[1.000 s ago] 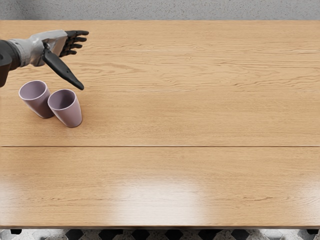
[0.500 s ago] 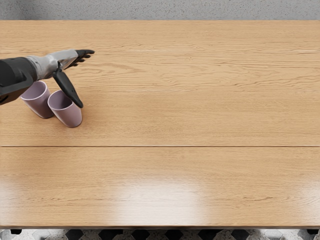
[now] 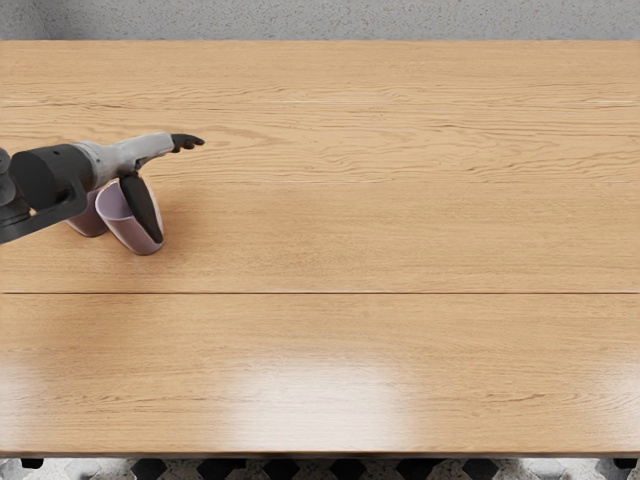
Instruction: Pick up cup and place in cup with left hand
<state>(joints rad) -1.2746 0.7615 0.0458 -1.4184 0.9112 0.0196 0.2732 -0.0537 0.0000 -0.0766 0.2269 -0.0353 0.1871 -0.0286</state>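
My left hand (image 3: 178,190) reaches in from the left edge over two mauve cups, open and holding nothing. Its dark thumb points down across the right-hand cup (image 3: 123,226), hiding part of its mouth and side; whether they touch I cannot tell. The other fingers extend to the right, beyond that cup's far side, partly hidden by the back of the hand. Just left of it stands the second cup (image 3: 87,221), its upper part covered by the wrist and forearm. The cups look side by side, very close together.
The wooden table (image 3: 400,220) spans the view, with its front edge near the bottom and its far edge near the top. No right arm shows.
The left hand has come toward the table's front and slightly right, bringing its thumb over the right-hand cup. Its forearm now covers more of the left cup. Both cups have stayed put.
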